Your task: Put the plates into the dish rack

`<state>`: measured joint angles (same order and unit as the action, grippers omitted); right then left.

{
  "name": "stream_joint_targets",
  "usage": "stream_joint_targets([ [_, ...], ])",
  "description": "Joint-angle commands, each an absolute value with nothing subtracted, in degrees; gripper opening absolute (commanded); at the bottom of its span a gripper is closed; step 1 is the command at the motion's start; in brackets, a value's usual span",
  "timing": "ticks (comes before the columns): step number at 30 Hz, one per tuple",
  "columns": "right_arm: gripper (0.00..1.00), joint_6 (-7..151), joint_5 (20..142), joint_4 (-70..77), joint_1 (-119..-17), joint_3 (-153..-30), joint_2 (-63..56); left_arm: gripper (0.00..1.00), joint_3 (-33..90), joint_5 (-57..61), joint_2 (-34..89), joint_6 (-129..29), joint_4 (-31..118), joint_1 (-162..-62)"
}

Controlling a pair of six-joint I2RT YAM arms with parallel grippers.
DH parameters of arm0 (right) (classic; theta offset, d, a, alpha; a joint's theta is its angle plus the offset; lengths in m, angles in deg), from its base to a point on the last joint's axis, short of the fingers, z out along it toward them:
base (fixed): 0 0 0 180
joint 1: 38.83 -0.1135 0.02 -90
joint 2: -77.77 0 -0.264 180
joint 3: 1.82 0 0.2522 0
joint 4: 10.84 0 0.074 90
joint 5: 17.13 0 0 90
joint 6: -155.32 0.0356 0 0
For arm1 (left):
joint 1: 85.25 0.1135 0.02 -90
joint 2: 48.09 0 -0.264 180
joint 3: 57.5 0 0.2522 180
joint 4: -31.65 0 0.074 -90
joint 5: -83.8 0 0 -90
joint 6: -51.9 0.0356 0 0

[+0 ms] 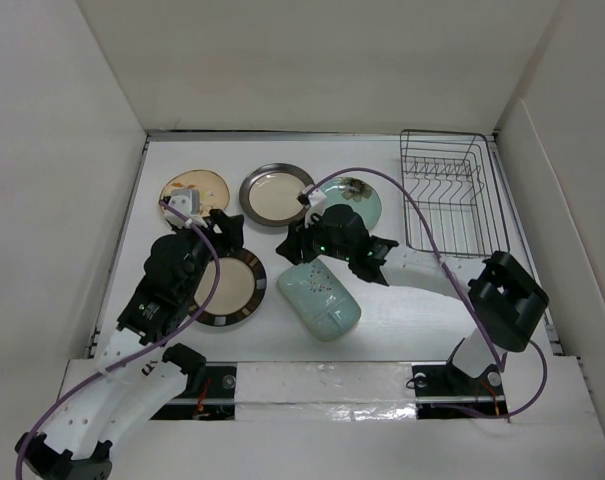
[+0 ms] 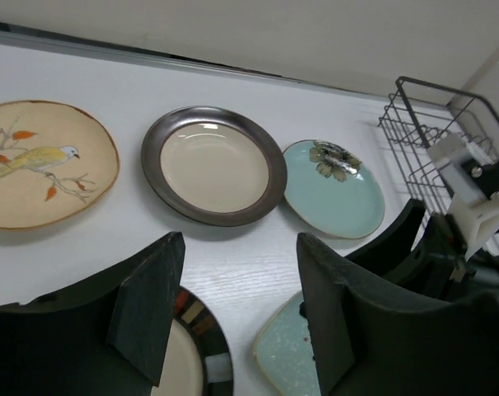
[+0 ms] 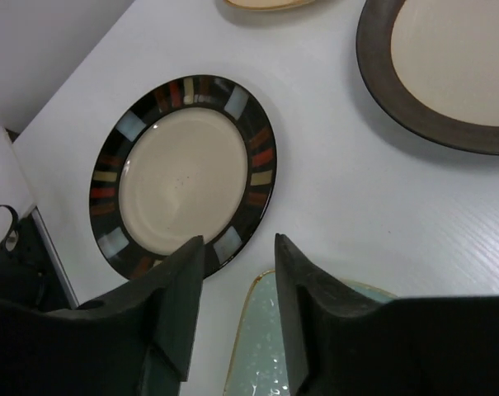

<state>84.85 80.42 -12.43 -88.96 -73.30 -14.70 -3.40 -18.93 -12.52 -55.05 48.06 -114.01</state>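
Observation:
Five plates lie flat on the white table. The tan leaf-print plate [image 1: 194, 190] [image 2: 43, 161] is at the back left. The cream grey-rimmed plate [image 1: 277, 194] [image 2: 214, 165] [image 3: 447, 66] is beside it. The teal floral plate [image 1: 357, 198] [image 2: 331, 186] is partly under my right arm. The cream plate with the dark patterned rim [image 1: 227, 288] [image 2: 195, 346] [image 3: 183, 177] and the pale-green oblong plate [image 1: 319, 297] [image 2: 286, 355] [image 3: 261, 346] lie nearer. The wire dish rack [image 1: 444, 195] [image 2: 435, 140] stands empty at the back right. My left gripper [image 1: 227, 230] [image 2: 241, 313] is open above the back of the dark-rimmed plate. My right gripper [image 1: 290, 245] [image 3: 237, 289] is open over the oblong plate's end.
White walls close in the table on the left, back and right. A taped white strip [image 1: 322, 382] runs along the front edge by the arm bases. Purple cables [image 1: 402, 190] loop over both arms. The two grippers are close together mid-table.

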Motion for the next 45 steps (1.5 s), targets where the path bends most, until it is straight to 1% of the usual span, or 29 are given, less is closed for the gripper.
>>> stream_joint_targets([
  [1,0.52,85.54,83.32,-19.05,-88.49,-74.47,-14.52,0.52,-0.67,-20.0,-15.21,-52.25,47.34,-113.82],
  [2,0.52,85.45,83.41,-18.96,-88.49,-74.56,-15.04,0.42,-0.76,-20.26,-15.3,-51.9,47.69,-113.82],
  [3,0.52,85.36,83.59,-18.53,-88.49,-74.73,-15.48,0.18,-0.85,-20.96,-15.48,-51.81,48.22,-113.82],
  [4,0.38,85.19,83.85,-18.18,-88.49,-74.99,-15.75,0.09,-0.94,-21.57,-15.65,-51.89,48.4,-113.82],
  [5,0.23,85.18,84.03,-17.83,-88.49,-75.61,-16.36,0.02,-0.94,-22.1,-15.66,-51.9,48.4,-113.82],
  [7,0.0,85.45,85.25,-17.73,-88.49,-76.05,-17.15,0.0,-0.94,-22.63,-15.57,-51.9,48.31,-113.82],
  [12,0.0,85.97,86.75,-13.43,-88.49,-78.6,-20.93,0.0,-3.13,-23.33,-17.06,-51.28,46.99,-113.82],
  [13,0.05,87.02,87.45,-13.25,-87.88,-78.6,-21.37,0.0,-3.31,-23.6,-17.41,-51.45,47.25,-113.82],
  [14,0.13,87.38,88.59,-12.9,-87.87,-78.77,-21.9,0.04,-3.75,-23.69,-17.76,-51.46,47.34,-113.82],
  [15,0.22,87.56,89.9,-12.38,-87.35,-79.04,-22.42,0.19,-4.27,-23.34,-18.11,-51.54,46.99,-113.82],
  [16,0.39,87.91,91.57,-12.37,-87.35,-78.95,-23.21,0.26,-4.8,-23.08,-18.64,-51.54,46.82,-113.82],
  [17,0.47,88.08,92.02,-12.63,-87.35,-78.69,-23.48,0.32,-4.72,-23.16,-18.73,-51.54,46.9,-113.82],
  [18,0.53,88.26,92.29,-13.16,-87.35,-78.43,-23.83,0.39,-4.63,-23.51,-18.82,-51.54,46.82,-113.82],
  [19,0.64,88.7,93.25,-13.42,-87.35,-78.16,-25.14,0.42,-4.72,-23.6,-18.99,-51.46,46.73,-113.82],
  [23,0.66,90.1,97.37,-14.12,-87.35,-80.53,-30.84,0.45,-4.72,-22.11,-18.65,-51.37,46.73,-113.82],
  [28,0.66,91.86,98.27,-15.71,-87.35,-84.39,-36.13,0.46,-4.63,-21.15,-17.85,-51.28,46.9,-113.82],
  [33,0.66,92.13,97.56,-13.87,-87.35,-89.14,-39.91,0.46,-4.72,-20.79,-17.59,-51.11,46.72,-113.82],
  [38,0.65,94.05,98.62,-13.69,-87.35,-90.38,-44.48,0.46,-4.72,-20.7,-18.55,-51.02,46.46,-113.82],
  [40,0.63,95.02,99.84,-15.44,-87.87,-90.2,-45.54,0.46,-4.63,-20.7,-18.82,-51.1,46.64,-113.82],
  [45,0.59,94.77,100.2,-14.31,-90.15,-92.48,-48.0,0.46,-4.72,-20.44,-18.73,-51.02,46.37,-113.82],
])
